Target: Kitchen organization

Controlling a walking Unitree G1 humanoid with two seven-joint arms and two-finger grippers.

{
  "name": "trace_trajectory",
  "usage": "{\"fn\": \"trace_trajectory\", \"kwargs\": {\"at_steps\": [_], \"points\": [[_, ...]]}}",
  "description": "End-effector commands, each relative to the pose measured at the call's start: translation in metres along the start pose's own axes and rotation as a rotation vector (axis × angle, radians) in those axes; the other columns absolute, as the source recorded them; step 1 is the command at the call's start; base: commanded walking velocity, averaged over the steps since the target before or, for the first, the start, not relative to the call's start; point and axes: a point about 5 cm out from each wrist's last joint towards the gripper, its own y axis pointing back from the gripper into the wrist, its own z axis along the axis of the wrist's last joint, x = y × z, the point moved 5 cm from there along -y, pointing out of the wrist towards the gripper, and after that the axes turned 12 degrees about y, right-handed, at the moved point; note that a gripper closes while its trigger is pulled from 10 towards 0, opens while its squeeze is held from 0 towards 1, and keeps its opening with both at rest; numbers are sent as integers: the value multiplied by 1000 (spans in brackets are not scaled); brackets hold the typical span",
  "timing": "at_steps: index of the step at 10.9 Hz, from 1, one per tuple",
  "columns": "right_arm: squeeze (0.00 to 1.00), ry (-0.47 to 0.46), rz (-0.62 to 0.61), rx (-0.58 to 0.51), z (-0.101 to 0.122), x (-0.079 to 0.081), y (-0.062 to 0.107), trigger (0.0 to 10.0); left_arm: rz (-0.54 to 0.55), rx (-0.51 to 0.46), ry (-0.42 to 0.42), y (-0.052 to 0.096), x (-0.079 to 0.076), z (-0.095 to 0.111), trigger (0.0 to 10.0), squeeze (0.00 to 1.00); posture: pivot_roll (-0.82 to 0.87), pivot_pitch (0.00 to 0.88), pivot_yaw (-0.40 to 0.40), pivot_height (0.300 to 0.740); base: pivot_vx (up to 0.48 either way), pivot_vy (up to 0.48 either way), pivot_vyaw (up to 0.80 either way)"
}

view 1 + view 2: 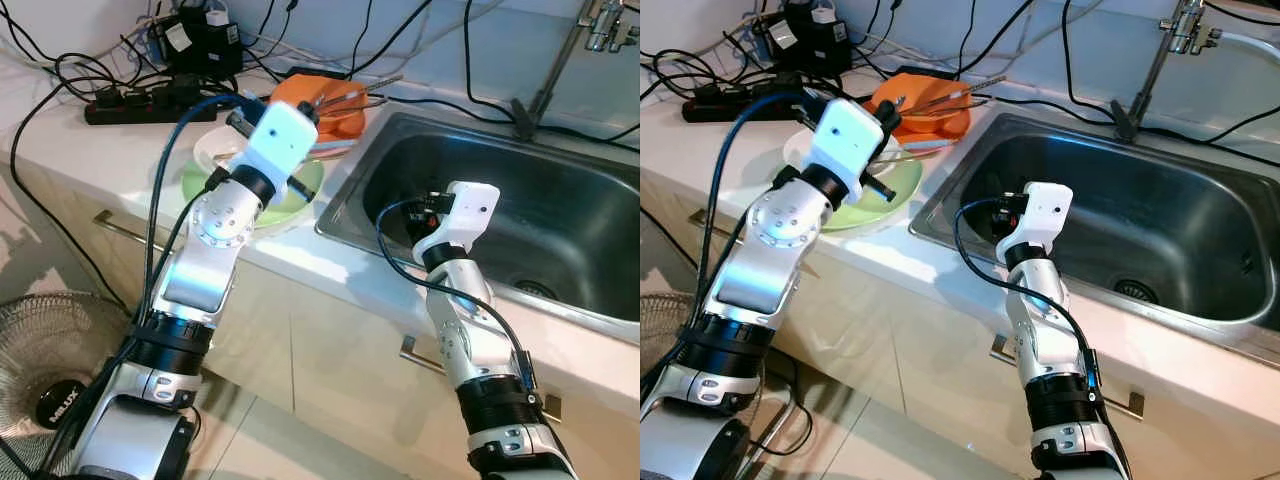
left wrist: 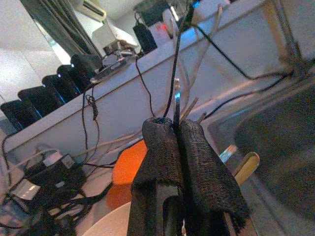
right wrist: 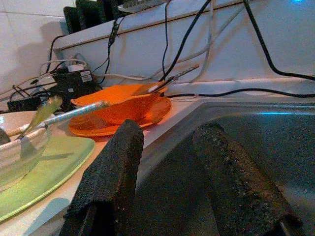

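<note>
Left wrist view | left gripper (image 2: 179, 147) clenched on thin utensil (image 2: 176, 101), centre frame: light, stiff, slippery | right gripper (image 3: 170, 162) released over sink (image 3: 275, 137).

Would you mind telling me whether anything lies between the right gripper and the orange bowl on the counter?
Nothing visible blocks it. The right gripper hangs open over the sink, above the rim, and the orange bowl sits on its orange plate on the counter beyond that rim, so the gripper would only have to move over the sink's edge.

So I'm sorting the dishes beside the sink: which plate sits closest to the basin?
The orange plate, under the orange bowl, by the sink rim; the green plate lies farther out along the counter.
</note>
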Motion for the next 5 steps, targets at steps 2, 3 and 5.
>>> {"fn": "trace_trajectory", "kwargs": {"at_steps": [2, 3, 5], "points": [[0, 5, 11, -17, 4, 2, -2, 10000, 35, -160, 31, -1, 10, 39, 10000, 0, 173, 4, -9, 740, 0, 0, 0], [0, 5, 12, -17, 4, 2, -2, 10000, 44, -229, 37, 0, 12, 56, 10000, 0, 173, 5, -10, 740, 0, 0, 0], [0, 7, 10, -21, 5, 0, -3, 10000, 36, -392, 58, 5, 12, 93, 10000, 0, 176, 4, -12, 740, 0, 0, 0]]}}
